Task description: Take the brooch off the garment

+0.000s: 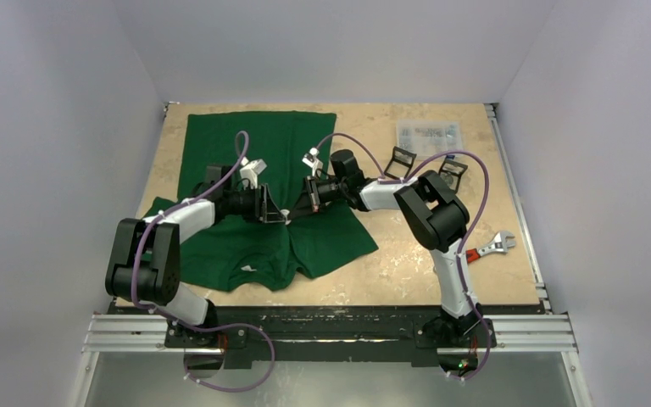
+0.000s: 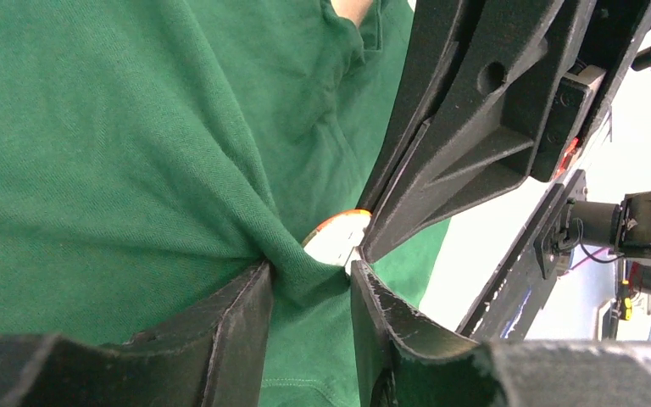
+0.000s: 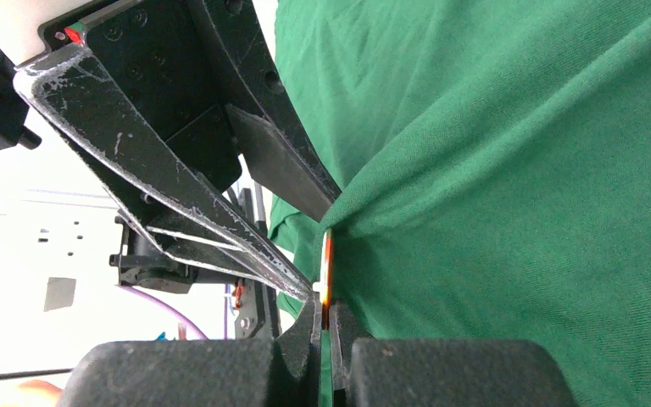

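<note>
The dark green garment (image 1: 246,153) lies spread on the left half of the table, lifted into a fold where the grippers meet. The brooch (image 2: 339,239) is a white disc with an orange rim, pinned on that fold; it shows edge-on in the right wrist view (image 3: 326,267). My left gripper (image 2: 309,278) is closing on a bunched fold of the garment (image 2: 136,153) just beside the brooch. My right gripper (image 3: 324,315) is shut on the brooch's rim. In the top view the left gripper (image 1: 276,210) and right gripper (image 1: 303,202) face each other tip to tip with the brooch visible between them.
A red-handled adjustable wrench (image 1: 492,247) lies at the right edge of the table. A clear plastic box (image 1: 428,133) sits at the back right, with two small black stands (image 1: 402,159) (image 1: 452,174) in front of it. Bare tabletop (image 1: 390,254) lies right of the garment.
</note>
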